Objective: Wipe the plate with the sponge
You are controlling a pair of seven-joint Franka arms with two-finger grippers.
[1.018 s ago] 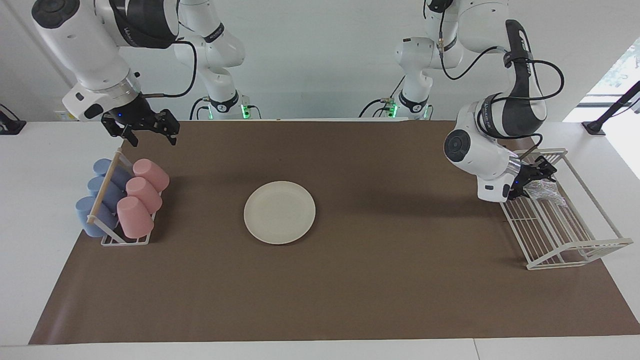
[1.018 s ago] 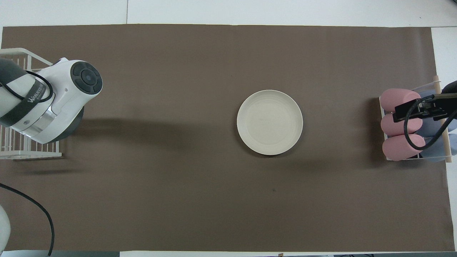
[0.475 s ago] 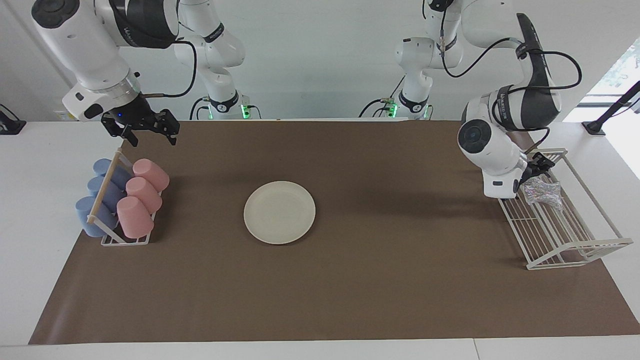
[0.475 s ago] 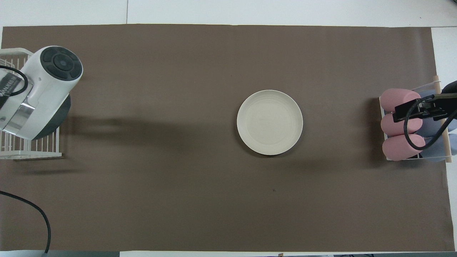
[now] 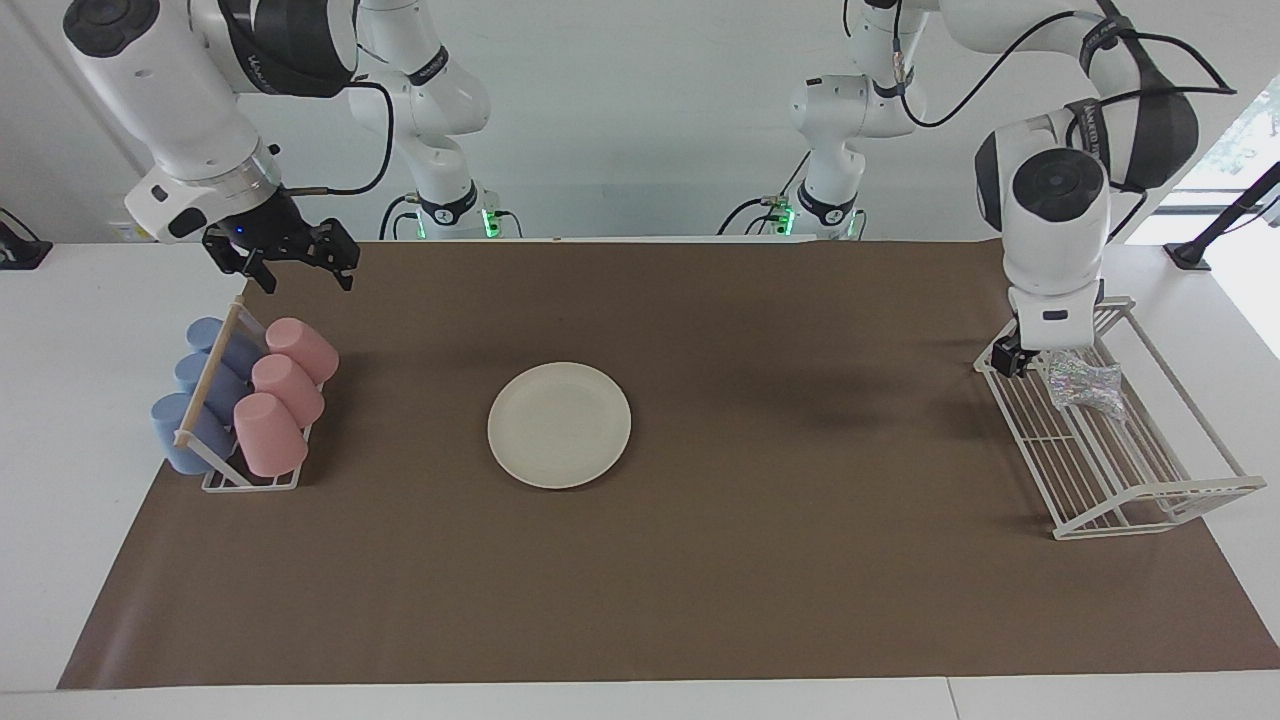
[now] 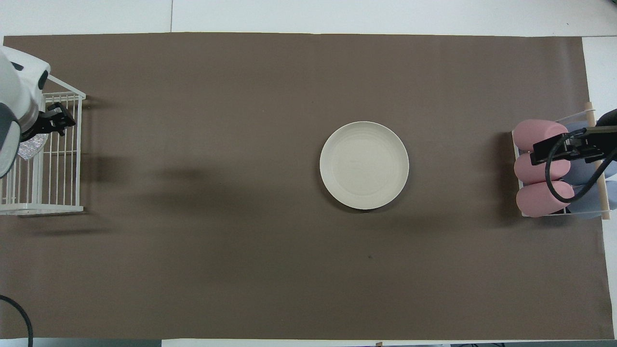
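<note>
The only writing in sight is the grey lettering on the dark bands round both arms' upper wrists, too small to read for certain. The plate (image 5: 559,425) lies flat in the middle of the brown mat (image 5: 700,600) that covers the worktop (image 5: 60,330), with nothing on it. The sponge (image 5: 1082,384) lies in the white wire rack (image 5: 1120,470) at the left arm's end of the worktop, in the part of the rack nearer to the robots. The left gripper (image 5: 1005,358) hangs from a wrist that slants downward, over the rack's corner toward the plate; the sponge sits just beside it, toward the rack's outer edge, and is not between the jaws. Those jaws are open; whether they touch the rack's wire cannot be told. In the overhead view the sponge (image 6: 30,146) shows partly under the left wrist, and the left gripper (image 6: 57,120) shows black over the rack's (image 6: 58,207) bars. The right gripper (image 5: 298,258) waits in the air with its jaws spread apart and holding nothing, by the middle of the cup rack (image 5: 240,470). That rack holds three pink cups (image 5: 285,395) and three blue cups (image 5: 195,400) lying on their sides, at the right arm's end of the worktop, well apart from the plate.
</note>
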